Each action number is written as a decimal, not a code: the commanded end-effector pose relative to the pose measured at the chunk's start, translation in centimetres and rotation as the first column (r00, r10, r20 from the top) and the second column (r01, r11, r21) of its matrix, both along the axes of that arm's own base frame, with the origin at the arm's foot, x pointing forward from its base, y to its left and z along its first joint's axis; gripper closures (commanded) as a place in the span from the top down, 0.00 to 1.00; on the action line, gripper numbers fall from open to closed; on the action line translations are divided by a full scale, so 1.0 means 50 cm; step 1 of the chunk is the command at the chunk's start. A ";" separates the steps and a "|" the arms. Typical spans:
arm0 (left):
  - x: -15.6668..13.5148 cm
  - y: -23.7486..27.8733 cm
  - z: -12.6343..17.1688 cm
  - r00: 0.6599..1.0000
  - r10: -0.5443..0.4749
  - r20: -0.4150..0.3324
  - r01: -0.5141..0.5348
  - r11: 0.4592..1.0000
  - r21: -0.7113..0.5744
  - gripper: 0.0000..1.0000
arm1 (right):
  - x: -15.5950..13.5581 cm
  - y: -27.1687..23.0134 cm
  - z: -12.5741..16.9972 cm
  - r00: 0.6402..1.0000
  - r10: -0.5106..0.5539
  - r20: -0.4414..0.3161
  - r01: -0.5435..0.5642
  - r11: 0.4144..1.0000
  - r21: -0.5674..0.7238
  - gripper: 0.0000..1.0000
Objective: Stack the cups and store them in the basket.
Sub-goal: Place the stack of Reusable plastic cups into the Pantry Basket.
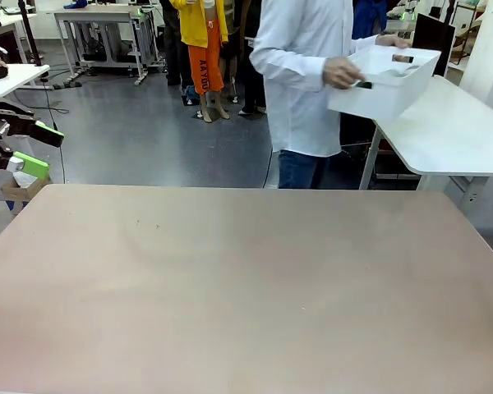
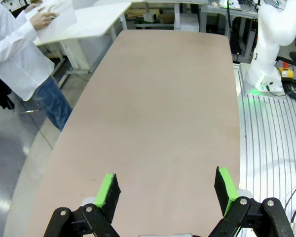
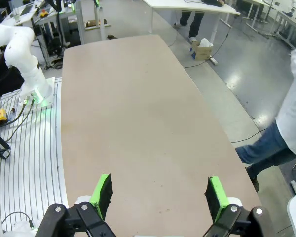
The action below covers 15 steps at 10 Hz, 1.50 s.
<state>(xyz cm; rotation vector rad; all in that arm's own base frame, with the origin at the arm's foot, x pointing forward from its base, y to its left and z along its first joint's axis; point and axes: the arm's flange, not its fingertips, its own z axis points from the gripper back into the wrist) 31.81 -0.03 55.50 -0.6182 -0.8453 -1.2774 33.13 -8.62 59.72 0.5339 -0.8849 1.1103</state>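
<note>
A person in a white shirt (image 1: 300,74) stands beyond the table's far edge and holds the white basket (image 1: 386,82) in both hands, over a side table at the right. A small dark shape shows inside the basket; I cannot make out the cups. The basket (image 2: 59,19) also appears at the top left of the left wrist view. My left gripper (image 1: 39,149) hangs open off the table's far left corner. Its green pads (image 2: 108,190) stand wide apart over bare tabletop, as does my right gripper (image 3: 159,190), also open with nothing between its fingers.
The tan table (image 1: 246,279) stretches wide and flat in front of me. A white side table (image 1: 452,131) stands at the far right. The right arm's white base (image 2: 274,44) and the left arm's base (image 3: 24,54) sit beside the table's near edge.
</note>
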 end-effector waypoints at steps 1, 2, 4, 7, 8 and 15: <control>0.000 -0.002 0.005 1.000 -0.001 -0.003 0.001 1.000 -0.018 1.00 | 0.004 -0.002 0.005 1.000 0.015 0.023 -0.016 1.000 0.013 1.00; 0.000 -0.002 0.005 1.000 -0.001 -0.003 0.001 1.000 -0.018 1.00 | 0.004 -0.002 0.005 1.000 0.015 0.023 -0.016 1.000 0.013 1.00; 0.000 -0.002 0.005 1.000 -0.001 -0.003 0.001 1.000 -0.018 1.00 | 0.004 -0.002 0.005 1.000 0.015 0.023 -0.016 1.000 0.013 1.00; 0.000 -0.002 0.005 1.000 -0.001 -0.003 0.001 1.000 -0.018 1.00 | 0.004 -0.002 0.005 1.000 0.015 0.023 -0.016 1.000 0.013 1.00; 0.000 -0.002 0.005 1.000 -0.001 -0.003 0.001 1.000 -0.018 1.00 | 0.004 -0.002 0.005 1.000 0.015 0.023 -0.016 1.000 0.013 1.00; 0.000 -0.002 0.005 1.000 -0.001 -0.003 0.001 1.000 -0.018 1.00 | 0.004 -0.002 0.005 1.000 0.015 0.023 -0.016 1.000 0.013 1.00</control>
